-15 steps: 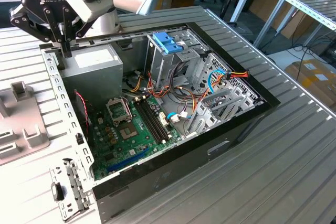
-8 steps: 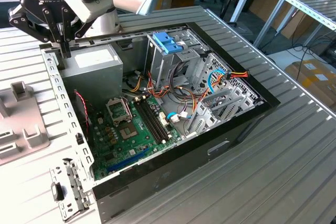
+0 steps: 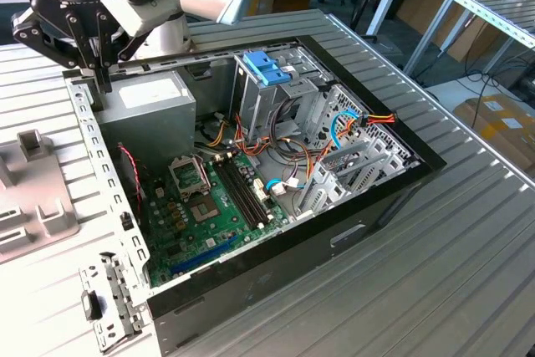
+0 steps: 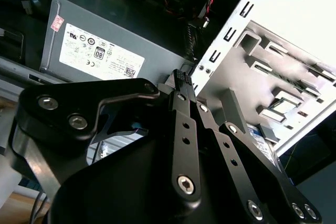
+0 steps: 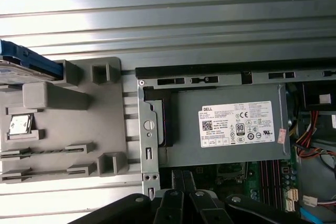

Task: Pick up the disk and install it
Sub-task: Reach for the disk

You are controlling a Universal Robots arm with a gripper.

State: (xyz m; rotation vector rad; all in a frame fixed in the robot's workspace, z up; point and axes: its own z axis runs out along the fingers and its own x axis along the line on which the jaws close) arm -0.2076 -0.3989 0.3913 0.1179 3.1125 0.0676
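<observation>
While jaws hang closed, disk point(image 5: 13, 71) apart

A white label point(image 5: 236, 125) of fine black print and certification marks is borne by the grey power-supply box point(image 5: 231, 98). A small pink sticker point(image 5: 282, 136) is stuck beside it.

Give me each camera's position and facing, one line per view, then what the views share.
Exterior view: off the arm, raised, looking down obliquely into the open computer case; the gripper shows above its corner.
Second wrist view: behind the gripper, looking along its linkage at the power supply.
First wrist view: on the wrist, looking straight down on the grey fixture and the disk at its corner; the gripper's links show.
Shared: all three show the gripper and the power supply.
</observation>
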